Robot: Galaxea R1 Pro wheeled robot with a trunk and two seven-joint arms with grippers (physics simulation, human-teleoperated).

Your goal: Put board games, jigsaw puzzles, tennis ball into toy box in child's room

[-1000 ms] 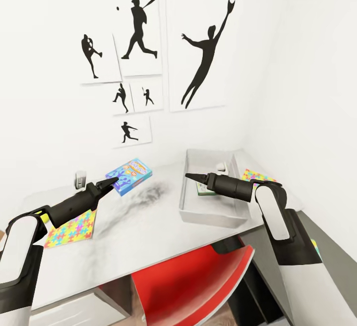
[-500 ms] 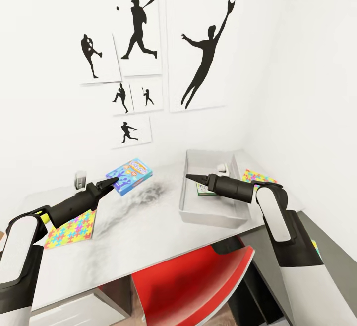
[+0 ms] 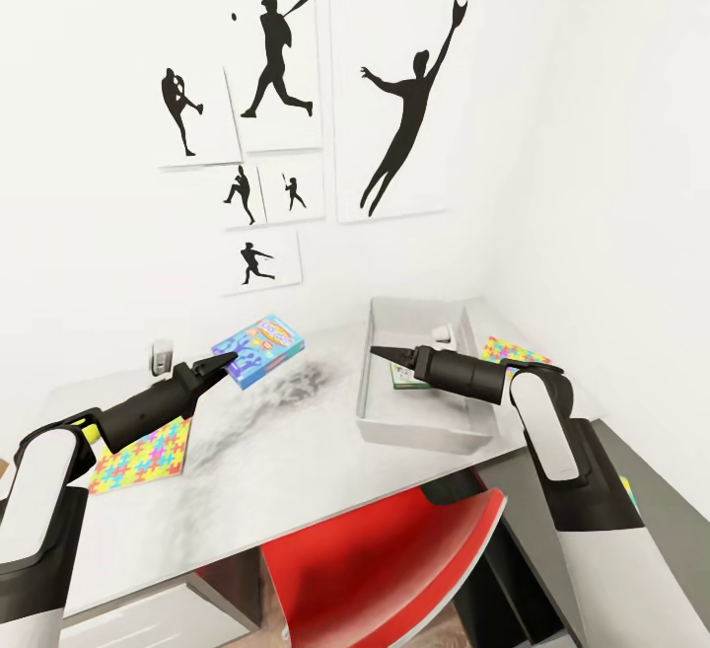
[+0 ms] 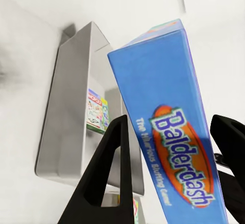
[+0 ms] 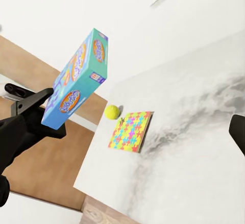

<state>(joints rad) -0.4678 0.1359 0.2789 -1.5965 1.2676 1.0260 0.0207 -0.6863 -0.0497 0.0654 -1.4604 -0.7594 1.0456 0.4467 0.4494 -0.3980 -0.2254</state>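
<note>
Head view: left of centre, the left gripper pinches the near corner of the Balderdash board game, lifted above the table. The box's long axis runs from lower left to upper right, its printed face tilted up. At right of centre the grey toy box sits on the table; a second board game lies flat inside it, with a small white object behind it that cannot be identified. The right gripper hovers over the toy box's left part; its jaws are wide open. One jigsaw puzzle lies flat at the lower left, another beyond the toy box at right.

Left wrist view: two dark fingers flank the blue Balderdash box, closed on it, its long axis running up the frame. Behind it, the toy box holds the other game.

Right wrist view: at upper left, the held game stands steeply tilted. The tennis ball rests just beside the puzzle at centre.
</note>
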